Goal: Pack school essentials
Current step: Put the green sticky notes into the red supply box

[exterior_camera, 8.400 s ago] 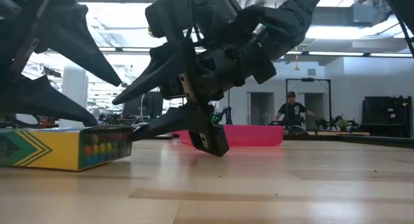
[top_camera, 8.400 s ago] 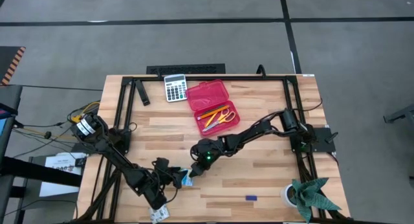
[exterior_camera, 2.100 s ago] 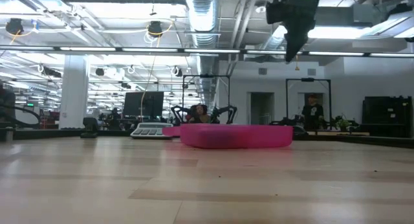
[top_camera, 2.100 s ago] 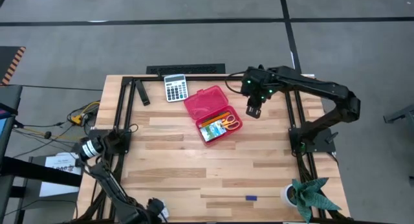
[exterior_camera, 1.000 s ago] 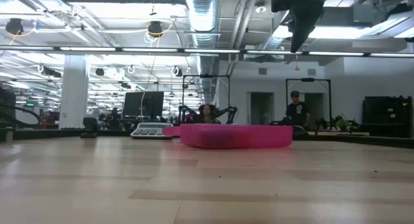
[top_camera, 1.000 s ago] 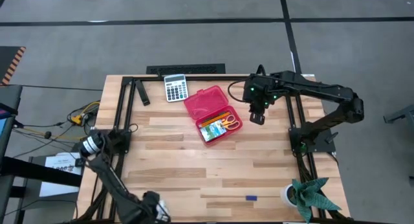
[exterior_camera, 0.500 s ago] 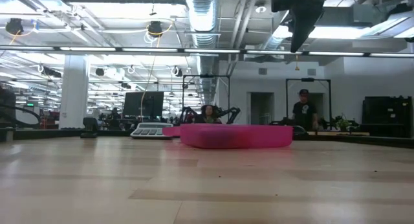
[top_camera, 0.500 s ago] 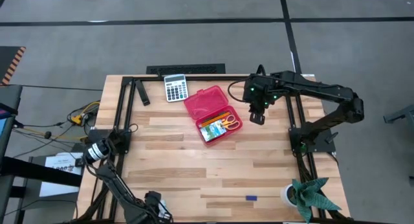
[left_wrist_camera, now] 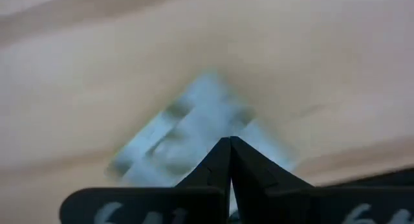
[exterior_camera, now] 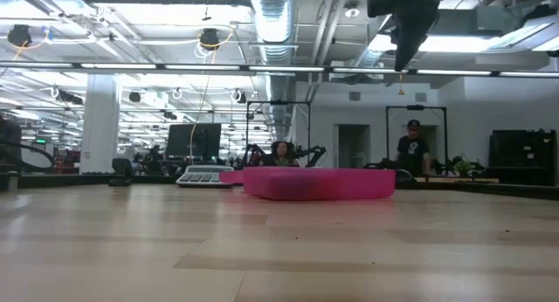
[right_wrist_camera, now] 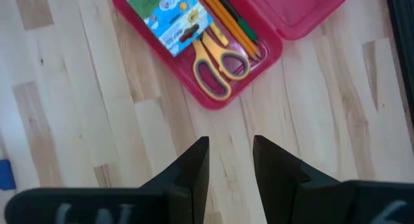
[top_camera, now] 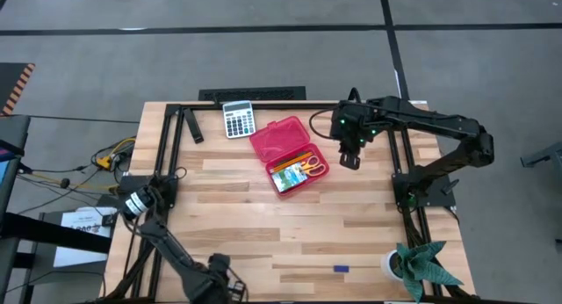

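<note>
One red case (top_camera: 287,154) lies open near the counter's (top_camera: 263,225) far edge, holding one pair of scissors (right_wrist_camera: 217,67), one printed packet (right_wrist_camera: 169,18) and several pencils (right_wrist_camera: 229,23). One calculator (top_camera: 237,119) sits at the far edge. One blue piece (top_camera: 341,269) lies alone near the front edge. The right claw (right_wrist_camera: 230,160), spread and empty, hangs beside the case. The left claw (left_wrist_camera: 229,153), pressed together, is at the front edge over a pale packet (left_wrist_camera: 187,130).
</note>
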`<action>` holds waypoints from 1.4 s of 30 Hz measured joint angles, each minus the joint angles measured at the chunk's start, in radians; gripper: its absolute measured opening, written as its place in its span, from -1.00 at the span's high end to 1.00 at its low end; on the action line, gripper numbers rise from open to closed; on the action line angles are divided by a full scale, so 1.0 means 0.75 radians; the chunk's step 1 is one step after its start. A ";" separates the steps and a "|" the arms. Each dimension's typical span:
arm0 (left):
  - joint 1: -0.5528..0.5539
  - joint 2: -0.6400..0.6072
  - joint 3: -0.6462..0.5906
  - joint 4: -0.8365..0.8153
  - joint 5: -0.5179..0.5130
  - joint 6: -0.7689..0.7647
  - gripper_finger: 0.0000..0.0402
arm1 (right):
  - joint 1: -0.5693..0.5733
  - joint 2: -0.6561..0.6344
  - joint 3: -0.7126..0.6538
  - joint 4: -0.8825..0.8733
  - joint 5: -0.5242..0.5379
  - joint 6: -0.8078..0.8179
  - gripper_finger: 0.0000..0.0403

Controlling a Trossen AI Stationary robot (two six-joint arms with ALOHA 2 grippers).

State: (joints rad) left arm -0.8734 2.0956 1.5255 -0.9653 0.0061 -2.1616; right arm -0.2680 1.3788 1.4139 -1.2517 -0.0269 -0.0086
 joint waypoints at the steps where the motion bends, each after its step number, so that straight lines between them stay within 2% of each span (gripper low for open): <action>1: 0.020 -0.001 -0.022 0.027 0.001 0.014 1.00 | 0.000 0.000 0.000 -0.010 0.000 0.000 0.38; 5: 0.095 -0.003 -0.021 0.036 -0.044 0.074 1.00 | 0.000 0.000 0.000 -0.043 -0.001 -0.001 0.38; 9: 0.121 -0.009 0.124 -0.316 -0.102 0.075 1.00 | 0.000 0.000 0.000 -0.039 -0.001 -0.025 0.38; 12: 0.079 -0.014 0.188 -0.401 -0.006 0.082 1.00 | -0.002 0.000 0.000 -0.020 -0.001 -0.036 0.38; 14: 0.056 0.003 0.190 -0.362 0.026 0.060 1.00 | -0.001 0.000 0.000 -0.012 -0.002 -0.035 0.38; 20: 0.017 0.004 0.144 -0.307 -0.059 -0.092 1.00 | -0.001 -0.001 0.000 0.001 -0.002 -0.032 0.38; 24: 0.027 0.002 0.102 -0.255 -0.025 0.003 1.00 | 0.000 0.000 0.000 0.001 -0.005 -0.024 0.38; 35: 0.046 0.003 0.030 -0.209 -0.060 0.073 1.00 | 0.001 0.000 0.000 -0.016 -0.006 0.011 0.38; 42: 0.065 -0.008 -0.051 -0.064 -0.040 0.081 1.00 | 0.001 0.000 0.000 -0.064 -0.026 0.012 0.38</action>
State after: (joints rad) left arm -0.8242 2.0899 1.4876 -1.0132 -0.0236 -2.1009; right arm -0.2676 1.3785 1.4139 -1.2995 -0.0462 0.0006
